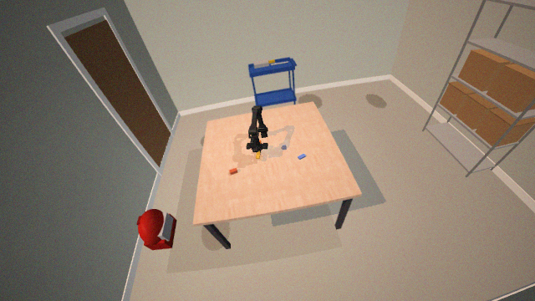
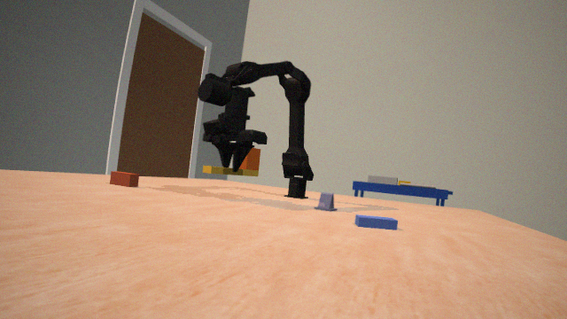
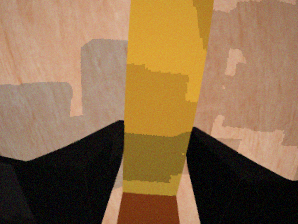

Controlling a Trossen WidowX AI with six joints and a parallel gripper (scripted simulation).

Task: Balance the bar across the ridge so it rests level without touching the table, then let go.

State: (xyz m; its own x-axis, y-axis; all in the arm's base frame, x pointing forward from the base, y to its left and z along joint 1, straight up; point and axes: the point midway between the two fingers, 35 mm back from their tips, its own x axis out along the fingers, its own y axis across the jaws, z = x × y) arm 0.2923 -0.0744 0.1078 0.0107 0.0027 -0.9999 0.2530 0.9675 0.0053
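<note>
The yellow bar point(image 1: 257, 156) point(image 2: 212, 169) point(image 3: 161, 45) carries an orange block point(image 2: 252, 159) point(image 3: 148, 209) on one end. My gripper point(image 2: 230, 168) point(image 3: 156, 131) is shut on the bar, close to the block end. It holds the bar roughly level, a little above the table point(image 1: 276, 188) point(image 2: 221, 266). The ridge, a small grey-blue wedge point(image 1: 284, 147) point(image 2: 326, 202) on a flat base, stands on the table to the right of the bar in the top and exterior views. Nothing rests on it. The wrist view does not show the ridge.
A red block point(image 1: 233, 171) point(image 2: 124, 179) lies on the table to the left of the gripper. A blue block point(image 1: 302, 156) point(image 2: 376, 222) lies to the right, beyond the ridge. A blue cart point(image 1: 276, 97) point(image 2: 403, 189) stands behind the table.
</note>
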